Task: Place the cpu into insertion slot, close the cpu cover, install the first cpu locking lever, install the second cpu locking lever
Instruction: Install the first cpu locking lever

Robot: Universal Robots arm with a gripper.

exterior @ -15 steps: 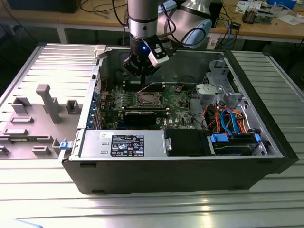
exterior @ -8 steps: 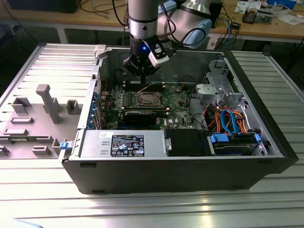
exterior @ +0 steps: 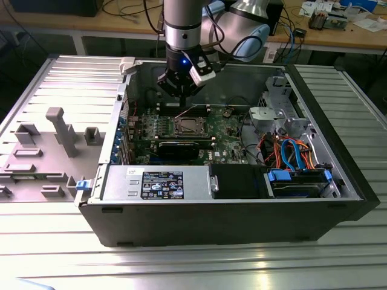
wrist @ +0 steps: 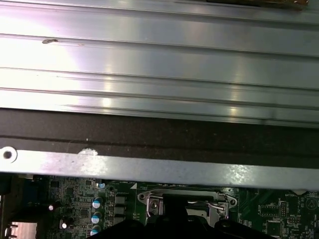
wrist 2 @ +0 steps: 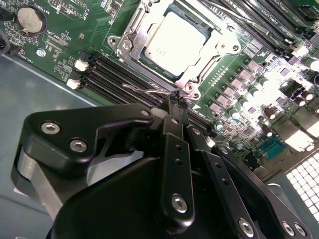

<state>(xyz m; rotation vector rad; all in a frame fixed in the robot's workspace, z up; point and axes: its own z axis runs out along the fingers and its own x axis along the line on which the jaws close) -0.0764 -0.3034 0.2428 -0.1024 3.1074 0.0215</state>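
Observation:
The cpu (wrist 2: 175, 41), a square chip with a dull silver top, lies flat in the insertion slot (exterior: 177, 126) on the green board. The cpu cover (wrist 2: 130, 44), a silvery frame plate, lies down around it. A thin wire locking lever (wrist 2: 148, 91) stands raised beside the socket's edge, its free end sticking out past the fingertips of my gripper (wrist 2: 175, 99). My gripper (exterior: 181, 96) hangs just behind the socket inside the case. Its black fingers are pressed together with no gap; I cannot tell whether the wire is pinched or merely touched. The first wrist view shows the cover's edge (wrist: 187, 195).
Long black memory slots (wrist 2: 112, 74) run beside the socket. A coin battery (wrist 2: 31, 19) sits on the board. The case holds a power supply (exterior: 160, 181) in front and blue cables (exterior: 290, 151) at the exterior view's right. Case walls (wrist: 149, 167) surround the board closely.

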